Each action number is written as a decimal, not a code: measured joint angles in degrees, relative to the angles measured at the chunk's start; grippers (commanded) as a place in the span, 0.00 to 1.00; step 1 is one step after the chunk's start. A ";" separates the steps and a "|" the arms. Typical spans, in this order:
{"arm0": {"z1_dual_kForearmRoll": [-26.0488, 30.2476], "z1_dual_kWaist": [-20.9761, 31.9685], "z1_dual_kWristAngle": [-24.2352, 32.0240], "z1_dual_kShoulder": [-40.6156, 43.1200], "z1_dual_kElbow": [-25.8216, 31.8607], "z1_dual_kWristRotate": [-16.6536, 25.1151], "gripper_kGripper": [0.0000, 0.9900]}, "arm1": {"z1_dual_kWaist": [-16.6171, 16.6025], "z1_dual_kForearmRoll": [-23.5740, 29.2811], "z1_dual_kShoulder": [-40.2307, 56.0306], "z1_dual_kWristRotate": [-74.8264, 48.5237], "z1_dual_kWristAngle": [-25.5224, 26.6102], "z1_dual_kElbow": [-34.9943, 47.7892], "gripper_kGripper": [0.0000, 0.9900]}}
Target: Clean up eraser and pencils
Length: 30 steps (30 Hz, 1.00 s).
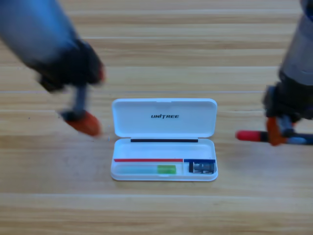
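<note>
1. Holding the red marker point(254, 136) with my right gripper point(277, 131); it's at the marker, right of the white case point(164, 125). Jaws look down around the barrel, and they're pinched on it.
2. Case is open. Green pen point(146, 170) already lies in the long slot, eraser point(202, 168) in the small right pocket.
3. Doing it well, I think: lift level, align marker with the long slot, set down beside the green pen.
4. Left gripper point(84, 122) is on the move left of the case; can't tell its jaws.
</note>
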<state>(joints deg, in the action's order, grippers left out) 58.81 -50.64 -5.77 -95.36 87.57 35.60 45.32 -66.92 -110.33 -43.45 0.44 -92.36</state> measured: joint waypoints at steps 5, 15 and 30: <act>1.42 5.18 0.00 7.07 -0.03 1.15 1.00 | 4.53 -1.46 -4.46 1.03 0.59 -9.69 0.00; 1.36 14.54 0.00 11.53 -0.25 2.36 1.00 | 7.60 -1.72 -18.52 2.29 0.60 -23.29 0.00; -2.40 15.55 -0.01 11.55 -6.88 2.38 1.00 | 8.29 -1.73 -26.19 2.29 0.45 -30.60 0.00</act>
<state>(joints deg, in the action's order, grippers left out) 56.40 -35.09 -5.78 -83.82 80.69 37.98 53.61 -68.65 -136.52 -41.16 0.88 -122.96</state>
